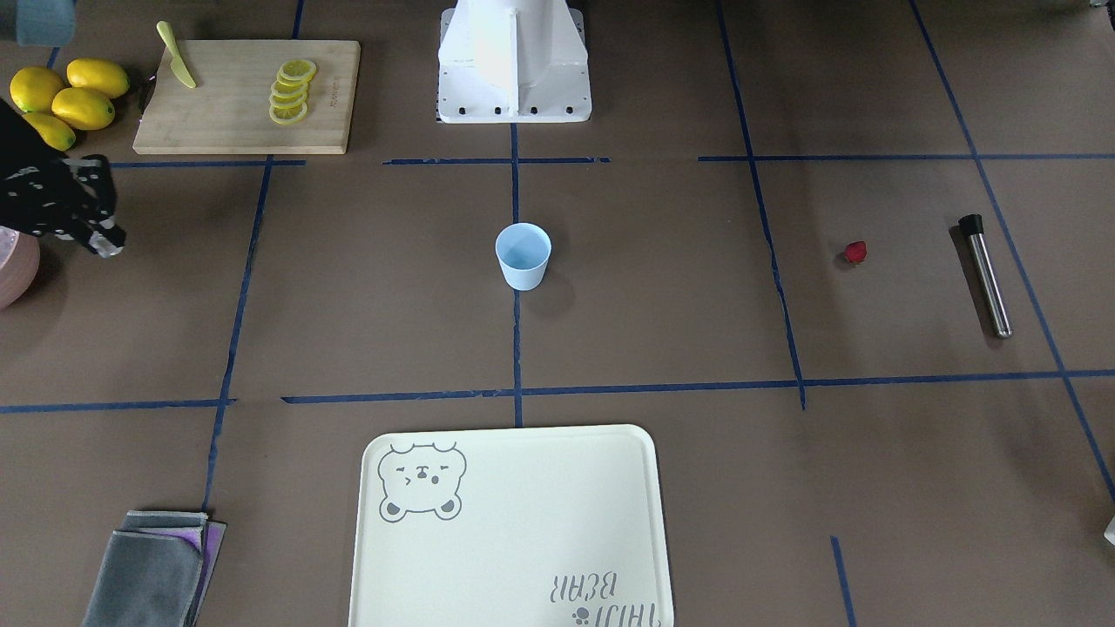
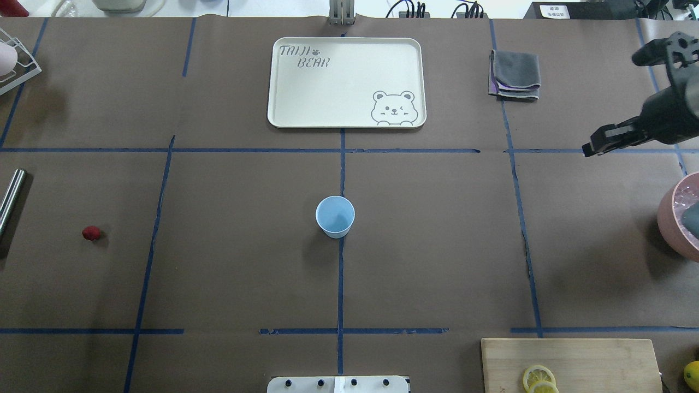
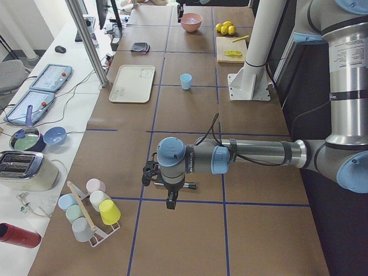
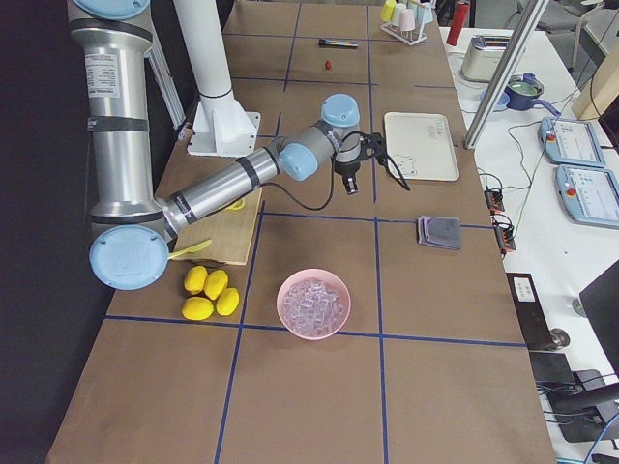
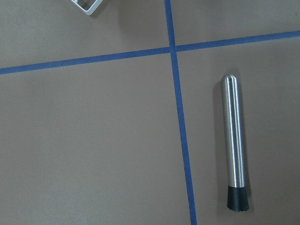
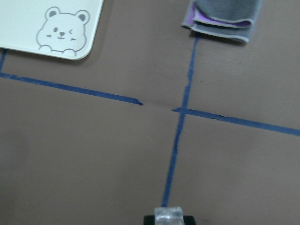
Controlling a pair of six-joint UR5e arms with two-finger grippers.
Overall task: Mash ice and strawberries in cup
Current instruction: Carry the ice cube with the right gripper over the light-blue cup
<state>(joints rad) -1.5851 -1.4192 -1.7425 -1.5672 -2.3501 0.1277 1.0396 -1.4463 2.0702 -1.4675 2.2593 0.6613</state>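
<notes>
Brown tabletop [image 1: 662,287] held the cup [image 1: 523,255] in its middle; the right pincer [image 1: 106,244], pinching ice [image 6: 168,214], needed to open above that cup.

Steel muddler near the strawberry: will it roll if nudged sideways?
Likely yes: the muddler is a smooth round cylinder lying flat, so a sideways push probably rolls it. Its polished metal looks slippery and fairly heavy for its size. The black tip may offer better grip.
</notes>
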